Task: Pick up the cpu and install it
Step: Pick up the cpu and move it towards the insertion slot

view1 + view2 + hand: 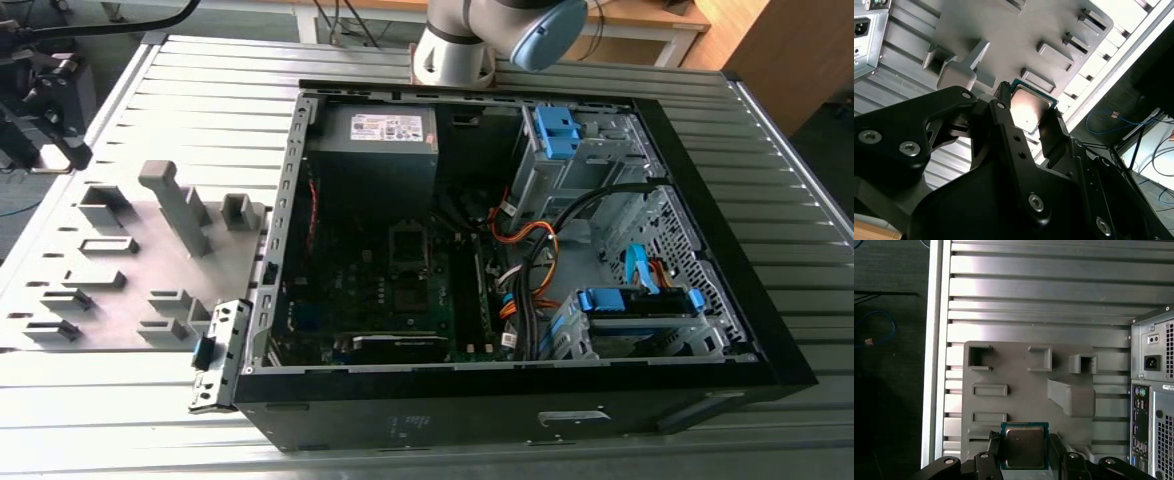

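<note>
The cpu (1025,445), a small square chip with a silver-grey top and green edge, sits between the two black fingers of my gripper (1025,456), which is shut on it. In the second wrist view the cpu (1030,106) is likewise clamped in the gripper (1029,120). It hangs above the grey fixture plate (1019,375). In the exterior view the gripper (47,110) is at the far left, over the table beside the fixture plate (134,260) and well away from the open computer case (747,300). The motherboard socket (414,265) lies in the middle of the case.
The fixture plate carries several raised holders and a tall block (180,205). Inside the case are a power supply (380,150), orange cables (534,270) and blue drive brackets (634,300). The ribbed metal table (200,80) ends at the exterior view's left, near the gripper.
</note>
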Available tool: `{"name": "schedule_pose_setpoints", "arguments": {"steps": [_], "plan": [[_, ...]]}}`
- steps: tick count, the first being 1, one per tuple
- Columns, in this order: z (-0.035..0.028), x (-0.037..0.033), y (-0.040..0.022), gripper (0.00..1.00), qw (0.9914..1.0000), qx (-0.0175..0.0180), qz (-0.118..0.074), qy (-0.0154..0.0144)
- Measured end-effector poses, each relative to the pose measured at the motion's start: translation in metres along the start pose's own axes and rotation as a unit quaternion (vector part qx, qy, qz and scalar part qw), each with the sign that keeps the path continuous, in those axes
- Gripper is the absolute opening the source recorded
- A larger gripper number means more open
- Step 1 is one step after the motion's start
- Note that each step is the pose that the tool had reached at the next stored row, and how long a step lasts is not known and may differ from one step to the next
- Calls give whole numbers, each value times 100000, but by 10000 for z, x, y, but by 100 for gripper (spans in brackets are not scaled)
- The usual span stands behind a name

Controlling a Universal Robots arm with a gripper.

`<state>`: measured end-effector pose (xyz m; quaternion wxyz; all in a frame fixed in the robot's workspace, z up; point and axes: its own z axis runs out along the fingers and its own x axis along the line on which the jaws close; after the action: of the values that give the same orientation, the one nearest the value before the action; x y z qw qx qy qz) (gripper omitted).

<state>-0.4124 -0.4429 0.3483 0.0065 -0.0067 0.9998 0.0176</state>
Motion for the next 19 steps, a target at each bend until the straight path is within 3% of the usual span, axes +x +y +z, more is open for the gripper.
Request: {"name": "schedule_pose_setpoints", "arguments": {"steps": [12,19], "plan": [[-20,-4,1,47,100000,3,-4,4],[-19,-39,0,47,100000,1,-5,1]]}}
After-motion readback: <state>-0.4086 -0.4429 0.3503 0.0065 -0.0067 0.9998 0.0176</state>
